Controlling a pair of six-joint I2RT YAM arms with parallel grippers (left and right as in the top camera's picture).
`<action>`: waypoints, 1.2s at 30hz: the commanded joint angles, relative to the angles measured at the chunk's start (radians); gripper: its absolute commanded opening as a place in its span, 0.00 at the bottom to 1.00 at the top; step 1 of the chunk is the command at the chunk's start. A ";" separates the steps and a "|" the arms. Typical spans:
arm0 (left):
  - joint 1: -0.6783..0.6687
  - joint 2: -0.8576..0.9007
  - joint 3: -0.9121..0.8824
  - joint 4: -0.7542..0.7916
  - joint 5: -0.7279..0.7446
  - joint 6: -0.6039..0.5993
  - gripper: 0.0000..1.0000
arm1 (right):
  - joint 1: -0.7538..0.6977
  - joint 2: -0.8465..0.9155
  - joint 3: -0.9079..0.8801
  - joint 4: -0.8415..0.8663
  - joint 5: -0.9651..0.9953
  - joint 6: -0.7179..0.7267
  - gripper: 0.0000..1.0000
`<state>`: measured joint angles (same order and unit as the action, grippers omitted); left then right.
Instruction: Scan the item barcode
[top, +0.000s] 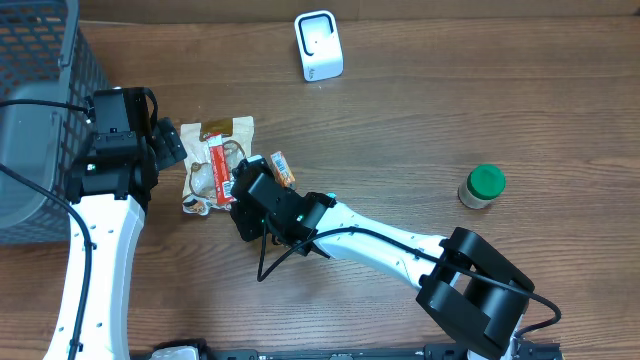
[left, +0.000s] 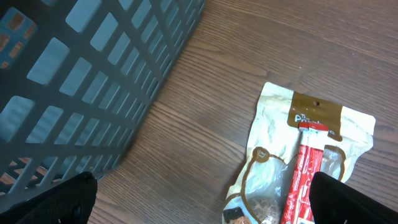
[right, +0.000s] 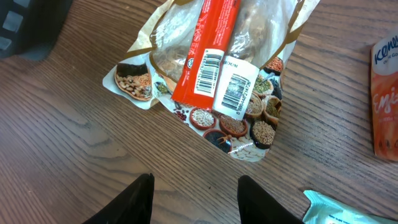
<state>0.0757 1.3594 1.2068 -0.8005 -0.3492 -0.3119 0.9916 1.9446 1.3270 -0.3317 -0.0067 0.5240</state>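
Item: pouch with a red bar lying on it, flat on the worktop, left of centre, near the basket.
Barcodes: two labels face up, one on the bar, one on the pouch; which is the one to scan cannot be told.
Scanner: white unit at the far edge, well apart from the pouch.
Right gripper: hovers at the near end of the pouch; jaws partly open, nothing between them, not touching the pouch.
Left gripper: sits between basket and pouch; jaws at full spread, holding nothing.
Other goods: orange packet just right of the pouch; green-lidded jar far to the right.
Progress: judged early. No item is lifted, and no barcode is presented to the scanner.
Remaining: close on the item, lift it, carry it to the far edge, turn the label toward the scanner.
Risk: bar rests loose on the pouch and may slide off on lifting.
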 joint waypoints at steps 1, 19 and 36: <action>-0.009 0.002 0.012 0.000 -0.016 0.001 1.00 | 0.001 0.005 -0.007 -0.012 0.013 0.002 0.45; 0.000 0.002 0.012 0.000 -0.017 0.001 1.00 | -0.068 0.005 -0.007 0.011 -0.119 -0.139 0.54; -0.005 0.002 0.012 0.000 -0.016 0.001 1.00 | -0.071 0.005 -0.007 -0.030 -0.119 -0.139 0.64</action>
<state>0.0719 1.3594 1.2068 -0.8005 -0.3492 -0.3119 0.9180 1.9450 1.3266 -0.3634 -0.1238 0.3916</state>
